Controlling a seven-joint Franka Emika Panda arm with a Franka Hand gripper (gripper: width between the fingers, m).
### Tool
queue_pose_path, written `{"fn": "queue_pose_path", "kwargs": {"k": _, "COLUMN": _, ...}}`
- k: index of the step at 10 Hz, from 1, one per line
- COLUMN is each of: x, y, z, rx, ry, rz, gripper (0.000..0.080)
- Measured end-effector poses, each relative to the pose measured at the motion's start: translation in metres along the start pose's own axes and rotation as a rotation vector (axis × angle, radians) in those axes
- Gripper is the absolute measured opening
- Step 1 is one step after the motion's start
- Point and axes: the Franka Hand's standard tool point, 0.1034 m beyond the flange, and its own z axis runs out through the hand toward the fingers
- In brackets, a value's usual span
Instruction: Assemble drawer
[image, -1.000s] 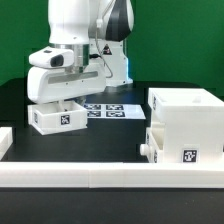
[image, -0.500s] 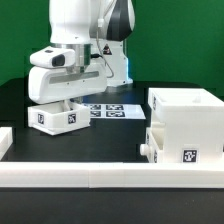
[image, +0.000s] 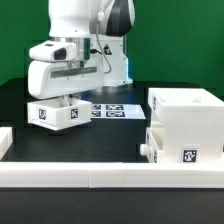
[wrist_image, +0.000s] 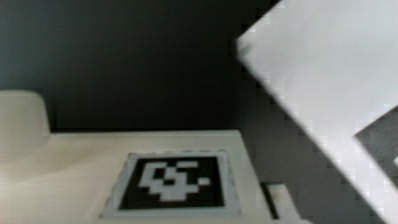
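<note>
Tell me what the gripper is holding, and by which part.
The gripper appears to hold the small tray by its top rim. The jaws themselves are hidden, so the exact contact cannot be seen.

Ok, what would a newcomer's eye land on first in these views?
First, the big white robot arm at the exterior view's left, its gripper apparently closed on a small white open-top plastic tray bearing a black-and-white square tag. Next, the tall boxy white plastic housing at the exterior view's right, with a second tagged white tray low at its left side. A long white border rail crosses the foreground.
</note>
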Motion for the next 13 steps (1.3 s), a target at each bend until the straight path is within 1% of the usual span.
{"fn": "queue_pose_path", "kwargs": {"k": 1, "x": 0.014, "y": 0.005, "z": -0.007, "rx": 0.005, "ry": -0.003, "rz": -0.03, "gripper": 0.0044}}
{"fn": "queue_pose_path", "kwargs": {"k": 2, "x": 0.029, "y": 0.013, "z": -0.017, "rx": 0.02, "ry": -0.014, "rz": -0.056, "gripper": 0.0044}}
{"fn": "queue_pose_path", "kwargs": {"k": 3, "x": 0.04, "y": 0.021, "z": -0.024, "rx": 0.038, "ry": -0.027, "rz": -0.07, "gripper": 0.0044}}
{"fn": "queue_pose_path", "kwargs": {"k": 4, "x": 0.054, "y": 0.033, "z": -0.031, "rx": 0.042, "ry": -0.031, "rz": -0.089, "gripper": 0.0044}}
{"fn": "queue_pose_path", "kwargs": {"k": 5, "x": 0.064, "y": 0.042, "z": -0.034, "rx": 0.041, "ry": -0.03, "rz": -0.111, "gripper": 0.0044}}
{"fn": "queue_pose_path", "kwargs": {"k": 6, "x": 0.071, "y": 0.046, "z": -0.034, "rx": 0.045, "ry": -0.032, "rz": -0.118, "gripper": 0.0044}}
{"fn": "queue_pose_path", "kwargs": {"k": 9, "x": 0.07, "y": 0.045, "z": -0.032, "rx": 0.048, "ry": -0.033, "rz": -0.118, "gripper": 0.0044}}
{"fn": "queue_pose_path", "kwargs": {"k": 10, "x": 0.07, "y": 0.044, "z": -0.032, "rx": 0.053, "ry": -0.036, "rz": -0.129, "gripper": 0.0044}}
{"fn": "queue_pose_path", "kwargs": {"k": 11, "x": 0.075, "y": 0.048, "z": -0.033, "rx": 0.07, "ry": -0.046, "rz": -0.169, "gripper": 0.0044}}
{"fn": "queue_pose_path", "kwargs": {"k": 12, "x": 0.086, "y": 0.057, "z": -0.035, "rx": 0.059, "ry": -0.038, "rz": -0.195, "gripper": 0.0044}}
{"fn": "queue_pose_path", "kwargs": {"k": 13, "x": 0.095, "y": 0.06, "z": -0.036, "rx": 0.056, "ry": -0.035, "rz": -0.208, "gripper": 0.0044}}
